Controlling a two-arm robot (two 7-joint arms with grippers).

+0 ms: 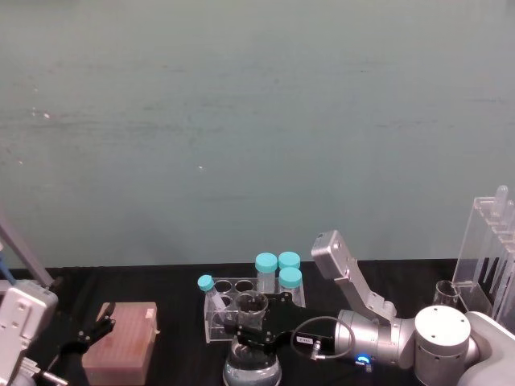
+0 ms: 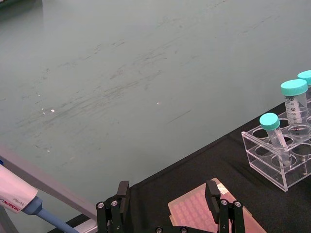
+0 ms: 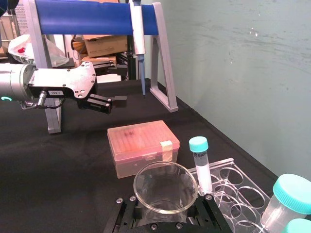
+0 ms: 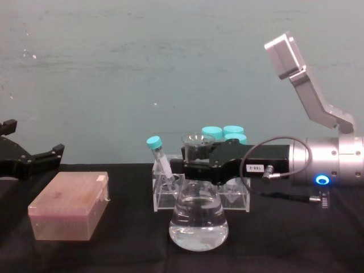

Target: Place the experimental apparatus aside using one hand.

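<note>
Rack [image 4: 200, 193] and pink box [image 4: 69, 206] beside flask [image 4: 198, 219]

A black table surface [image 4: 284, 244] sits in front of a pale green wall. A clear conical flask [image 4: 198, 219] holding clear liquid stands on it near the front centre. At its nine o'clock, well apart, lies a pink lidded box [image 4: 70, 206]. Just behind the flask, at twelve o'clock, stands a clear tube rack [image 4: 170, 199] carrying teal-capped tubes. At three o'clock, far off, stands a tall clear acrylic rack [image 1: 489, 249], a small glass beaker [image 1: 445, 294] beside it.
</note>
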